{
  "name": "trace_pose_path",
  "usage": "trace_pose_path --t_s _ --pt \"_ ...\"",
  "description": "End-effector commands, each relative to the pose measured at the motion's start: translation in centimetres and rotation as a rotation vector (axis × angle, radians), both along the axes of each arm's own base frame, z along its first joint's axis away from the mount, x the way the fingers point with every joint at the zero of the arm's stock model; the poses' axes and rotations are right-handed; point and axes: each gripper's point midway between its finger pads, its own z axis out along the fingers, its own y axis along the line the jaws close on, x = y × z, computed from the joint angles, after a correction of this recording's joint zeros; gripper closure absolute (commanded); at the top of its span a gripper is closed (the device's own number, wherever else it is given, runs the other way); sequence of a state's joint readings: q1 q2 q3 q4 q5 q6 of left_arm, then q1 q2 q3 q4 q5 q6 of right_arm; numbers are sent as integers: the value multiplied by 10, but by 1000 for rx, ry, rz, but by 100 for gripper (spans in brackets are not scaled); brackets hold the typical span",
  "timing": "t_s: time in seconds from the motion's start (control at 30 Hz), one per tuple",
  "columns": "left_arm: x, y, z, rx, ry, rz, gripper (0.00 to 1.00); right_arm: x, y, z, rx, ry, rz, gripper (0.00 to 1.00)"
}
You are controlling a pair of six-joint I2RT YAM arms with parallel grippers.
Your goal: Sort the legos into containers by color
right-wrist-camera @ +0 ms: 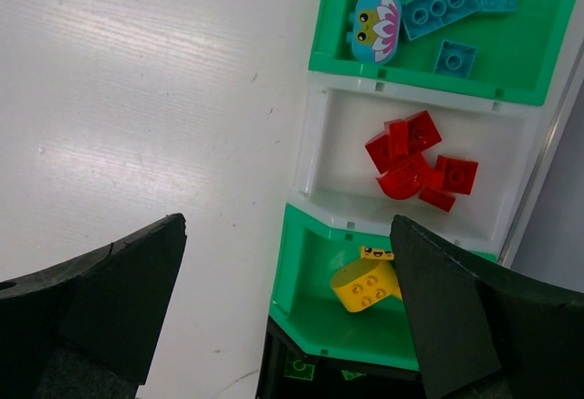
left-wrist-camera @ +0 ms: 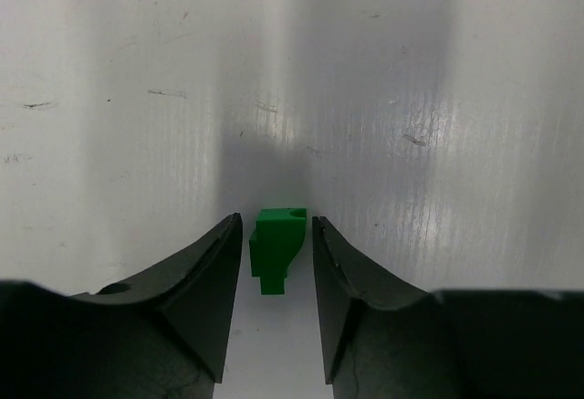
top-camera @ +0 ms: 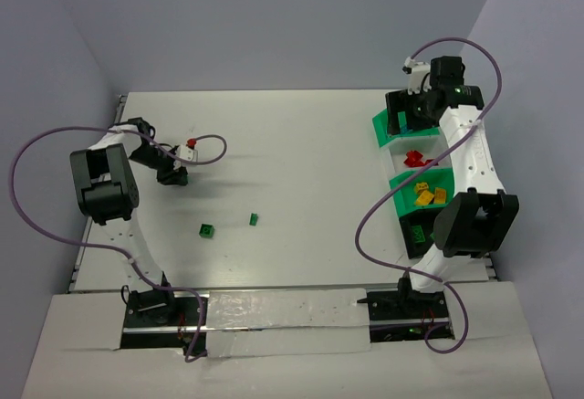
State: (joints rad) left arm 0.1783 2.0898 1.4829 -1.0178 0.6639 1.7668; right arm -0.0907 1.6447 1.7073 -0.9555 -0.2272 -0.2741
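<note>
Where lilac walls (top-camera: 274, 15) meet, scuffed white table (top-camera: 310, 162), green legos (top-camera: 208, 229)

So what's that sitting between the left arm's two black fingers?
A small green lego, lying on the white table, with a thin gap to each of the fingers. The left wrist view shows it.

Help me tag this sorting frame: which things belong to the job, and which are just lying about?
Job: green brick at the left gripper; two green bricks on the table; blue bricks, red bricks, yellow bricks; their bins.
Lying about: purple cables; tape strip.
</note>
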Motion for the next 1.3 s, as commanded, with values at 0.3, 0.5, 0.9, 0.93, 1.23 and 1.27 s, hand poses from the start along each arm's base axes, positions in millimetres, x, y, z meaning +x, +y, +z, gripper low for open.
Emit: trace_pose_path --t_s 0.3,0.5,0.9,0.93,1.23,1.27 --pt "-5 17 -3 27 37 59 54 -10 11 9 3 -24 35 0" --pt "-6 17 -7 25 42 63 66 -11 16 11 17 -29 46 0" --pt "33 -46 65 -94 -157 111 97 -12 111 18 316 24 218 0" --pt "41 -58 77 -115 -198 122 99 -9 122 25 359 16 240 0" --pt "53 -198 188 -391 -365 152 100 7 206 53 544 4 423 0" --pt "54 -216 200 -432 -372 160 100 8 212 53 549 2 441 0"
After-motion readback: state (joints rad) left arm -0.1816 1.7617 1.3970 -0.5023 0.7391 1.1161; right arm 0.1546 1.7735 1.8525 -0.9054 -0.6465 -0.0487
